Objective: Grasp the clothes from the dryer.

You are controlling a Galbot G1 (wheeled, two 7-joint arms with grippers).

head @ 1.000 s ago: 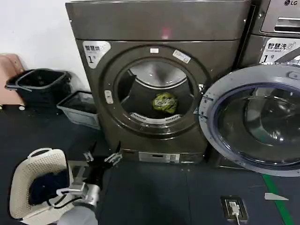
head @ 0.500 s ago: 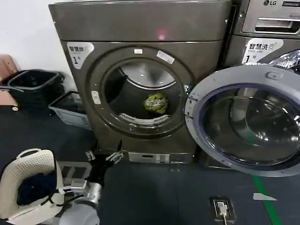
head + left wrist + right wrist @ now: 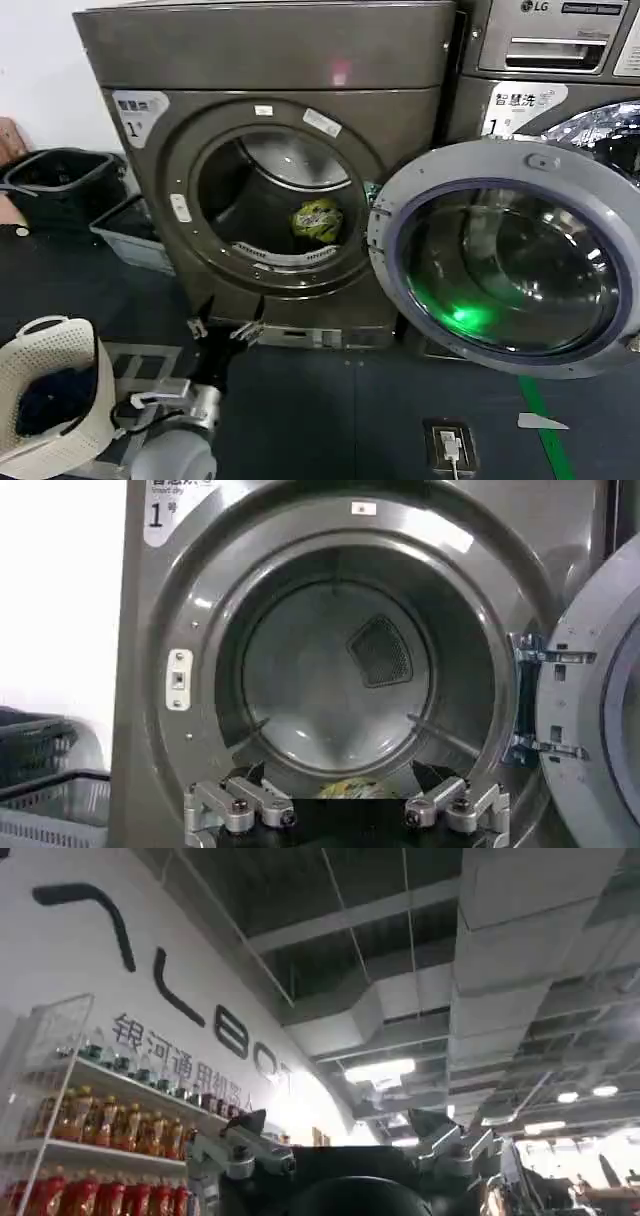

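Observation:
The bronze-grey dryer (image 3: 200, 60) stands with its round porthole open and its glass door (image 3: 500, 265) swung out to the right. The clothes (image 3: 317, 220), a small yellow-green wad, lie low inside the drum. In the left wrist view only their top edge (image 3: 345, 789) peeks above the gripper body. My left gripper (image 3: 222, 328) is open and empty, low in front of the dryer's base and below the porthole's left part, pointing at the drum (image 3: 347, 815). My right gripper (image 3: 340, 1138) is open and empty, aimed up at a ceiling, away from the dryer.
A white perforated basket (image 3: 85, 375) with dark fabric sits on the floor at my left. Dark baskets (image 3: 60, 185) and a grey crate (image 3: 135, 240) stand left of the dryer. An LG machine (image 3: 545, 60) is behind the open door. A power socket is set into the floor.
The dryer, door and white basket have slid leftwards in the head view and look about the same size as before. My left gripper stays open, low before the dryer's base. A green glow now shows in the door glass.

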